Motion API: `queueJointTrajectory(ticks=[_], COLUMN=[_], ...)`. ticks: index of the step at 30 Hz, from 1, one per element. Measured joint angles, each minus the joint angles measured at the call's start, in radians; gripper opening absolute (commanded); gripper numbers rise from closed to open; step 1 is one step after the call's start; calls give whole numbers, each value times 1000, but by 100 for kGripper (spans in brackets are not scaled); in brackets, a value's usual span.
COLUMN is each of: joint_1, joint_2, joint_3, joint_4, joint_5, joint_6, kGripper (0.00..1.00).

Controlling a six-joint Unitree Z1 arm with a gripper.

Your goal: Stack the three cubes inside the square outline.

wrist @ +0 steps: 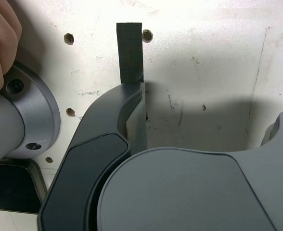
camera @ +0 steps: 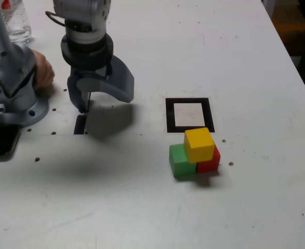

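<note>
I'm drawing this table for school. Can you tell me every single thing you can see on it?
Cubes: three; green and red side by side on the table, yellow on top of them.
Square outline: one, black with a pale centre, empty, just behind the cubes.
Black bar marks: two, below the gripper.
Plastic bottle: one, clear, far corner at the exterior view's left.
Table: one, white.
Person's hand: one, beside the arm's base.
Arm's base: one, grey.
Gripper: one, grey, open, holding nothing.
</note>
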Motion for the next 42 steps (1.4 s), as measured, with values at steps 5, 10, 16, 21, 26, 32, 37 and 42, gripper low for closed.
queueJointTrajectory(ticks=[5,10,16,21,26,32,37,42], joint_1=[0,0,0,0,0,0,0,-31], joint_2=[0,0,-3,-6,-6,1,18,131], joint_3=[0,0,0,-55,-198,-378,-486,-726], joint_4=[0,0,15,88,240,431,494,671], joint_5=[0,0,0,-5,-24,-61,-102,-165], joint_6=[0,0,0,0,1,13,16,9], kGripper=[97,97,96,96,95,95,95,95])
